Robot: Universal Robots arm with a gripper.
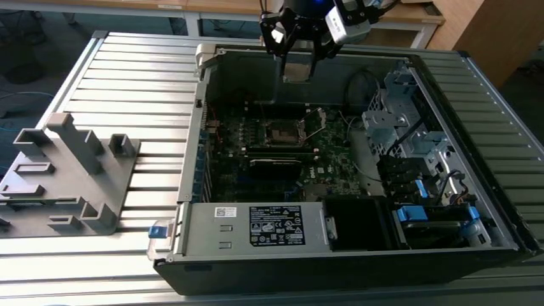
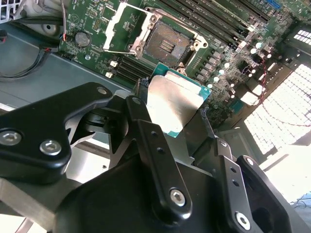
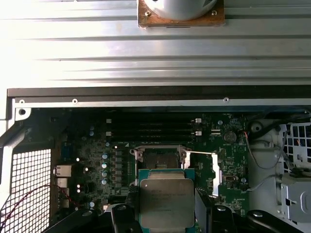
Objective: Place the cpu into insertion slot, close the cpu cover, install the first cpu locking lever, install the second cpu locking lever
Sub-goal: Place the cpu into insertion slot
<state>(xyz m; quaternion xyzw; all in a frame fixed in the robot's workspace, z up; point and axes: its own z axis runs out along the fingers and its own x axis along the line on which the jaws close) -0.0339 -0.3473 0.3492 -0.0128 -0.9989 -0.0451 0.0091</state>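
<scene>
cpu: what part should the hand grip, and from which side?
Two opposite edges of its green board, coming from the metal-top side. The cpu is flat and thin, so likely only the edges give purchase, and that leaves the underside free to face the insertion slot. The hand holds it this way now, above the motherboard.

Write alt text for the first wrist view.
The gripper holds the cpu by its edges above the green motherboard. The slot is empty, its cover swung open beside it.
</scene>
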